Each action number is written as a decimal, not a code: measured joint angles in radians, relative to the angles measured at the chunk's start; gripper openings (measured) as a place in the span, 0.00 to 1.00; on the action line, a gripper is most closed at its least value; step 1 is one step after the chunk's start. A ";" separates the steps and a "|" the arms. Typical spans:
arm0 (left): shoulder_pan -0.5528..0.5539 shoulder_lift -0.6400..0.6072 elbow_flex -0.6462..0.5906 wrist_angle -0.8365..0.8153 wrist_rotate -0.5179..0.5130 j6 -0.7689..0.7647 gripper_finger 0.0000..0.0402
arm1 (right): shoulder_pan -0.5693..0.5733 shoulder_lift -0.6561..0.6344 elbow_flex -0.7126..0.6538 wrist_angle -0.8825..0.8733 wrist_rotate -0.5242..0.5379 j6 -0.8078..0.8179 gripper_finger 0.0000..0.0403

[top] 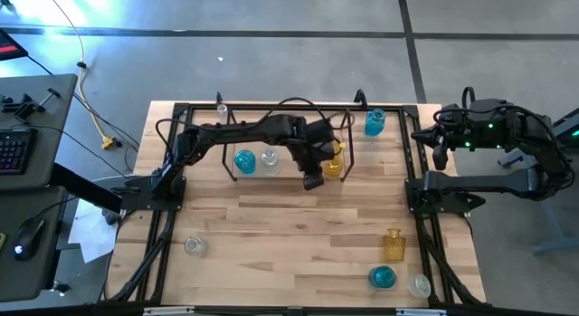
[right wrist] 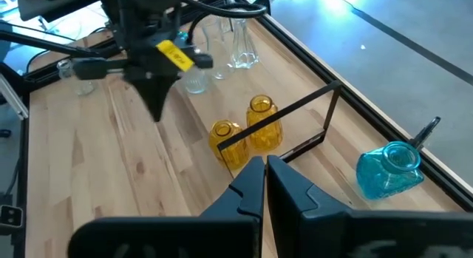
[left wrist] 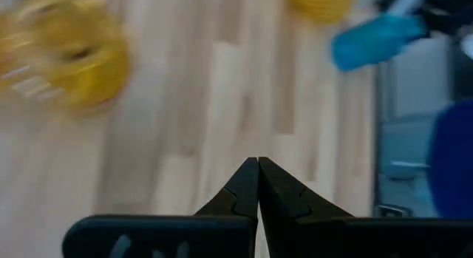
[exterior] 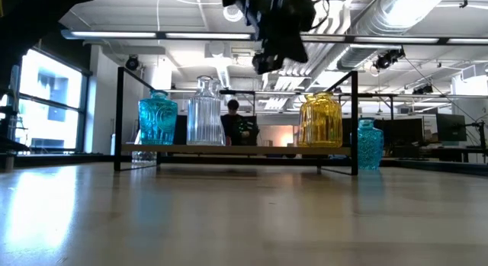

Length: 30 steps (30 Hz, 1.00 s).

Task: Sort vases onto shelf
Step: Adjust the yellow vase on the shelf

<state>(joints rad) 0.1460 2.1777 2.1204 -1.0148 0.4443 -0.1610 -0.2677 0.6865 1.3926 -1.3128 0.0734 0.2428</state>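
Left gripper (top: 313, 182): jaws together, nothing held, picture middle | risk: yellow glass vase (top: 334, 167) on black rod shelf (top: 237, 178) could be bumped over | right gripper (right wrist: 264, 173): jaws together, parked right.

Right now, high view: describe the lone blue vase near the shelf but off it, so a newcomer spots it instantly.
Start at the shelf, the black rod rack at the table's far side under the left gripper. Look just beyond its end nearest the right arm. The blue vase stands there alone on bare wood, outside the rods, unlike the blue, clear and yellow ones on the rack.
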 joint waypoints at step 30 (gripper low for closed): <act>-0.066 0.122 -0.001 0.178 -0.205 0.103 0.00 | 0.000 0.000 0.000 0.002 -0.012 0.029 0.00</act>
<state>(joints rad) 0.0803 2.3001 2.1193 -0.8369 0.2396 -0.0577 -0.2679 0.6865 1.3926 -1.3113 0.0609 0.2718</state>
